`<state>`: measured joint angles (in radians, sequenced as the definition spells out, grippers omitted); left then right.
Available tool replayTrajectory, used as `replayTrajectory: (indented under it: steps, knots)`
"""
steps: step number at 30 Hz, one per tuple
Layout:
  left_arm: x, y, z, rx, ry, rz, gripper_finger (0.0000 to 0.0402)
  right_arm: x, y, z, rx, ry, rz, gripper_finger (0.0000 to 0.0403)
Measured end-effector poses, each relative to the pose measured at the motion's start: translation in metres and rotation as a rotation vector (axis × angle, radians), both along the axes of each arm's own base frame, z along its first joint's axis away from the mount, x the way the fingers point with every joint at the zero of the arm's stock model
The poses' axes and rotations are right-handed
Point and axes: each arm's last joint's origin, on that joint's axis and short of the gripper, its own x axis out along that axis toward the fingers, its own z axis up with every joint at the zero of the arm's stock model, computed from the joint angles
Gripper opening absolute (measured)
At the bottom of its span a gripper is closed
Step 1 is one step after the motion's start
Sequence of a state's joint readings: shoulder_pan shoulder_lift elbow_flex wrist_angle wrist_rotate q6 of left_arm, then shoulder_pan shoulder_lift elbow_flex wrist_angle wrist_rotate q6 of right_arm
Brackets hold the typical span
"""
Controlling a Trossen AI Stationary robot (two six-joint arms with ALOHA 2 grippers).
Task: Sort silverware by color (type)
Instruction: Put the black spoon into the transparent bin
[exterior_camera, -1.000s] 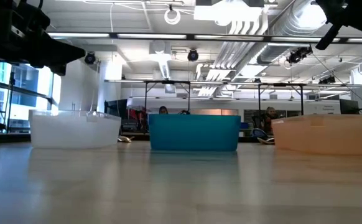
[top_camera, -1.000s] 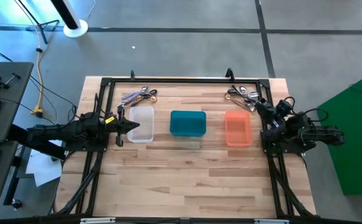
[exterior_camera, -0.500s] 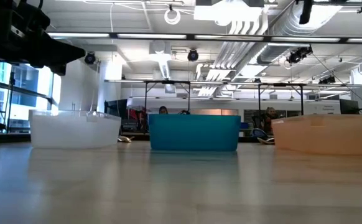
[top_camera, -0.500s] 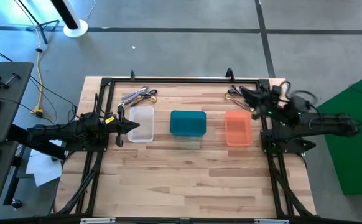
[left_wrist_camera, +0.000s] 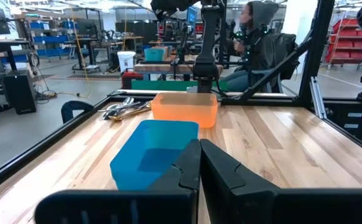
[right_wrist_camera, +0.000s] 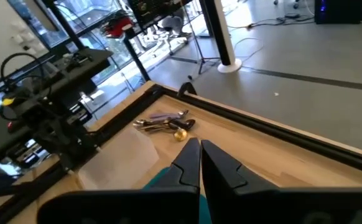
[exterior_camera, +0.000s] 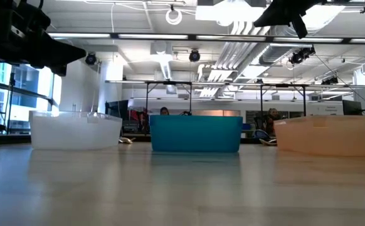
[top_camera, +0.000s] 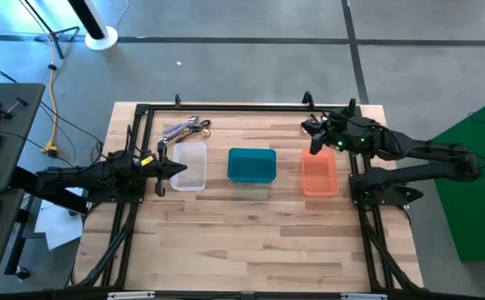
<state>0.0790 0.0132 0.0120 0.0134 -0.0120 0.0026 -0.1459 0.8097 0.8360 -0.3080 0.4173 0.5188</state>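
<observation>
Moved: my right tool (top_camera: 312,147) swings out above the orange bin (top_camera: 318,173), closed, empty.
Left tool (top_camera: 181,167): closed, empty.

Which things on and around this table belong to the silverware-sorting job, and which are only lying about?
Belonging to the job:
- silverware pile by the clear bin
- silverware pile by the orange bin
- clear bin, teal bin, orange bin
- right gripper above the orange bin, fingers shut
- left gripper, waiting at the clear bin

Just lying about:
- yellow cable
- white round stand base
- papers
</observation>
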Motion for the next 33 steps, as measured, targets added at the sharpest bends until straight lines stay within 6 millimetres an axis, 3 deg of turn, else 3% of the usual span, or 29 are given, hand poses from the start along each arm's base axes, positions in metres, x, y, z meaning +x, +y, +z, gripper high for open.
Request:
replayTrajectory:
  steps: [4, 11, 17, 22, 25, 28, 33]
  knots:
    - [0.000, 0.000, 0.003, -0.009, -0.033, -0.004, 0.0001, -0.001, 0.000, 0.002, 0.005, -0.020, -0.001, 0.0000]
    - [-0.011, 0.001, 0.043, -0.165, -0.479, 0.000, 0.0001, 0.000, 0.000, 0.003, 0.017, -0.047, 0.007, 0.0000]
    - [-0.024, 0.004, 0.061, -0.250, -0.732, 0.108, 0.0001, 0.000, 0.001, 0.003, 0.018, -0.047, 0.010, 0.0000]
    - [-0.027, 0.005, 0.064, -0.203, -0.774, 0.162, 0.0001, 0.000, 0.001, 0.003, 0.020, -0.047, 0.016, 0.0000]
    - [-0.025, 0.009, 0.064, -0.370, -0.779, 0.278, 0.0001, 0.000, 0.001, 0.003, 0.020, -0.047, 0.016, 0.0000]
    - [-0.014, 0.011, 0.065, -0.498, -0.658, 0.303, 0.0003, 0.000, 0.000, 0.006, 0.011, -0.074, -0.003, 0.0000]
    - [0.010, 0.013, 0.090, -0.538, -0.454, 0.351, 0.0023, 0.002, -0.001, 0.015, -0.040, -0.155, -0.044, 0.0000]
